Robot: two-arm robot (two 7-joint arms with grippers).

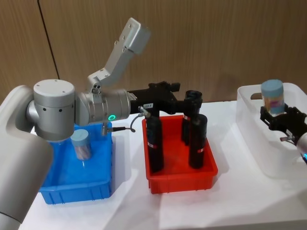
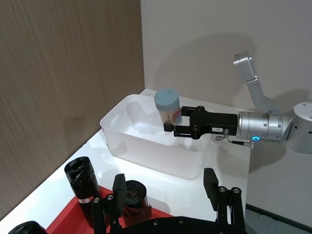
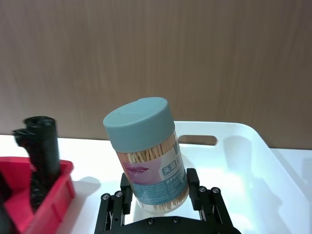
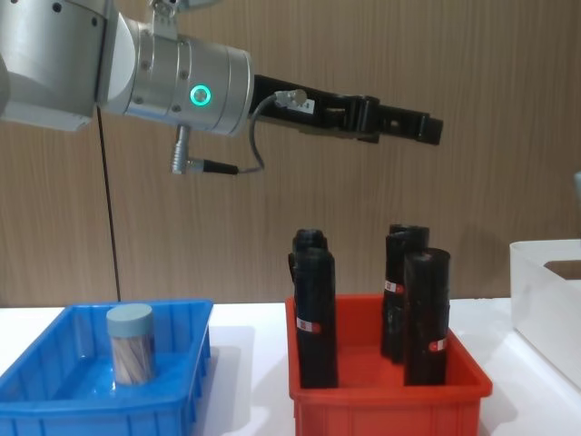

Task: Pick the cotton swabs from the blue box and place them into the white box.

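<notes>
swab jar (image 3: 144, 146): clear, blue-grey lid, sticks inside | in opening right gripper (image 1: 278, 115) above white box (image 1: 259, 148) | left gripper (image 2: 164, 187) jaws apart, well left of it

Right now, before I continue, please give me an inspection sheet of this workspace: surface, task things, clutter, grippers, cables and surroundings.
Surface: white table, carrying three bins.
Job's things: one cotton swabs jar stands upright in the blue box; a second jar is upright over the white box.
Clutter: red bin between the two boxes, with several black rolls standing in it.
Grippers: right gripper opening around the second jar; left gripper open, in the air above the red bin.
Cables: grey cable looping under the left arm's wrist, off the table.
Surroundings: wood-panel wall behind; plain pale wall on the right, a bit of grey floor.
</notes>
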